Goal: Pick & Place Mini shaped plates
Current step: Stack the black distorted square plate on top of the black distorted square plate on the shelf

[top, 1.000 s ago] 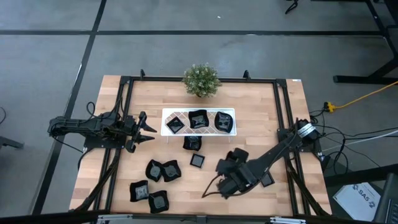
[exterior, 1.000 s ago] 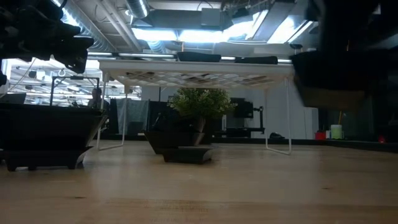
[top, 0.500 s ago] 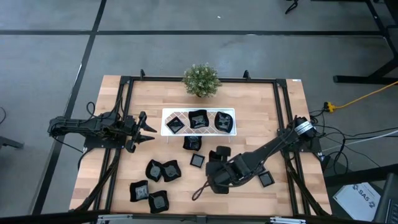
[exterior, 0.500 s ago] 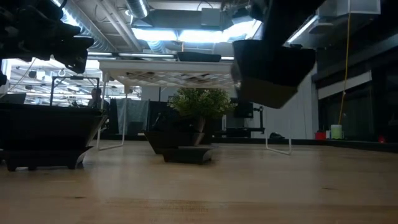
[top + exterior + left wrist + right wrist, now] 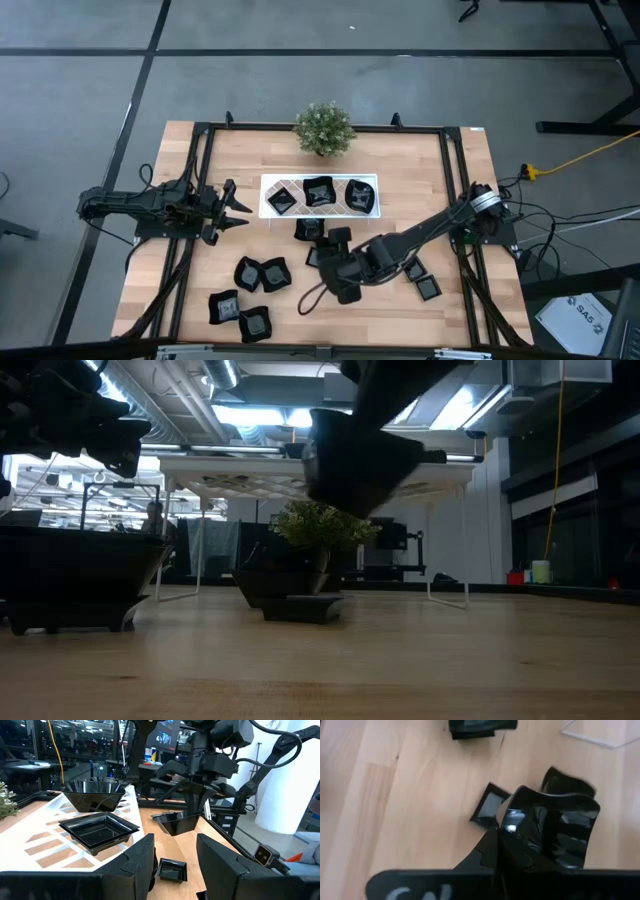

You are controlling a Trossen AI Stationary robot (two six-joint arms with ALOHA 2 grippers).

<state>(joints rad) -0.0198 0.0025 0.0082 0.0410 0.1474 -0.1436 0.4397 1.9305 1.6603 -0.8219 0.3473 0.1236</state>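
The right hand (image 5: 338, 262), clamped on a small glossy black dish (image 5: 555, 827), could clip the white lattice tray (image 5: 270, 182); the left hand (image 5: 238, 208) waits open.

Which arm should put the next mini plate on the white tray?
The right. Its tool is shut on a mini plate, held above the table just in front of the white tray. The left tool waits open and empty beside the tray's left end.

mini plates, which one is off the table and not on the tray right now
The mini plate clamped in the right gripper, hanging in the air beside the white tray; the others rest on the tray or table.
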